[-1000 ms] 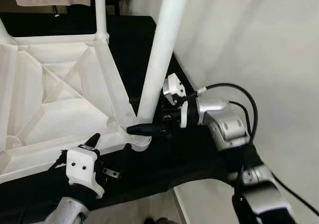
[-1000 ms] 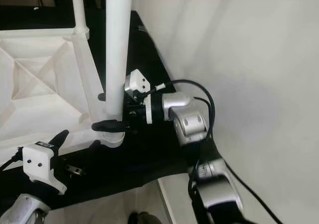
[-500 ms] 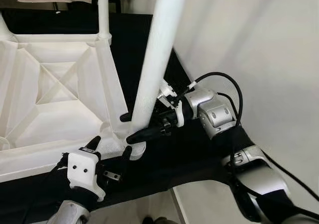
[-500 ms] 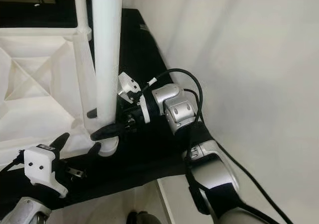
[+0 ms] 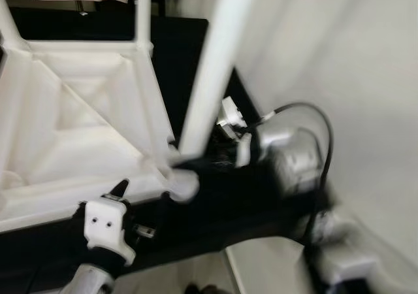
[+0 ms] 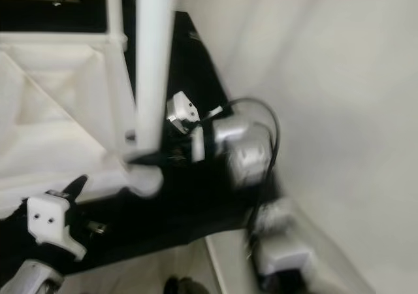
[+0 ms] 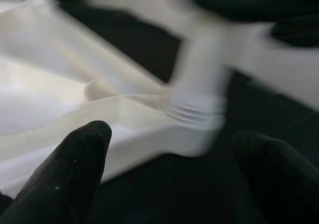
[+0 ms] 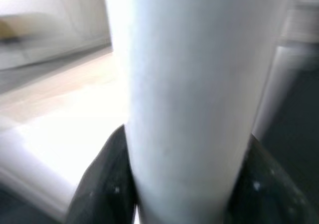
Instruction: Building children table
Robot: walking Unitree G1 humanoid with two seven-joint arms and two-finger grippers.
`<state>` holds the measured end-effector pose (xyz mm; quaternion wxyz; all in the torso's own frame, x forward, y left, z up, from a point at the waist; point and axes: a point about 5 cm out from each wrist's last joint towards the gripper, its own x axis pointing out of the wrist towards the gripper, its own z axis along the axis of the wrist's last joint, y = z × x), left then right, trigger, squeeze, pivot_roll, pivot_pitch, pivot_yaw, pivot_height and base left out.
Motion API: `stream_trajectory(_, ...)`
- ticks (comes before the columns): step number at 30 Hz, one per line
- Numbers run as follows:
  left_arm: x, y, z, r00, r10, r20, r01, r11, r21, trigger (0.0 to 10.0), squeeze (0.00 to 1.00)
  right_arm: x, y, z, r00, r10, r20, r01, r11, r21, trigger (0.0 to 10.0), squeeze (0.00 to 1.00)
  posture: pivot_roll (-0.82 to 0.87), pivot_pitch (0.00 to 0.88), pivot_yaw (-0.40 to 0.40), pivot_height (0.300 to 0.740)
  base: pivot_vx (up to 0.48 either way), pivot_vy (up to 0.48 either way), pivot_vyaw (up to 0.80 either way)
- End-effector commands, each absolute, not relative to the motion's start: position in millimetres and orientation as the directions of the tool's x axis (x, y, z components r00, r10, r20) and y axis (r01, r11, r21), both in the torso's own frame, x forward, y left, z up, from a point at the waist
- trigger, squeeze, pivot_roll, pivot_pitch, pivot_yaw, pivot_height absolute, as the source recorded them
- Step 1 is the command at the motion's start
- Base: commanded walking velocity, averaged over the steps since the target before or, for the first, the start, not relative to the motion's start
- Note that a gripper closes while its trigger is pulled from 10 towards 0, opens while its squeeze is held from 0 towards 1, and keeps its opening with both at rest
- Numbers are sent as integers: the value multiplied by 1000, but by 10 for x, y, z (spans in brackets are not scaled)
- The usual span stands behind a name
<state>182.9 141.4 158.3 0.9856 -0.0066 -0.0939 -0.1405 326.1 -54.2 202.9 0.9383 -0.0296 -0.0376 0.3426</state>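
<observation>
At the near corner of the upturned white table top point(image 5: 72, 111), which lies on a black cloth point(image 5: 215, 209), your right gripper point(image 5: 189, 170) has its two black fingers closed around the foot of the white table leg point(image 5: 212, 78), one on each side, just above the round socket point(image 5: 185, 186). The right wrist view confirms it, with a dark fingertip point(image 8: 107, 184) pressed against either flank of the leg. Your left gripper point(image 7: 169, 174) hovers by the same corner with its fingers spread and nothing between them; the left wrist view looks straight at the socket and the leg's base. Another leg point(image 5: 142, 13) already stands at the far corner.

Here is what could go wrong. The head and wrist views are blurred, so things are in motion, and the leg leans slightly. If you push or twist it while it sits at an angle in the socket, you could jam it or pop it back out. The grip is very low on a tall leg, so the top can swing wide and lever the light table top across the cloth. Your open left gripper is close enough to get caught against the corner if the top shifts.

You will find no brand, label or writing readable on any part.
</observation>
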Motion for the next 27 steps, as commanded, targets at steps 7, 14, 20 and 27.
stream_trajectory(7,1815,1475,1495,950,-280,141,283,959,0,10000,0,3010,-746,1590,772,613,-171,-632,769,-96,0,0,-28,156,-172,740,0,0,0)
stream_trajectory(14,1825,1483,1496,954,-260,149,262,965,3,10000,0,2970,-553,1572,666,716,-209,-740,670,-60,10000,0,-3,146,-193,740,0,0,0)
stream_trajectory(20,1828,1482,1496,953,-262,150,264,964,3,10000,0,2881,-391,1676,545,819,-180,-832,555,7,10000,490,-3,143,-192,740,0,0,0)
stream_trajectory(27,1827,1460,1483,951,-274,146,277,961,0,10000,0,2940,-377,2101,-42,994,-104,-997,-49,-64,10000,1000,26,133,-194,740,0,0,0)
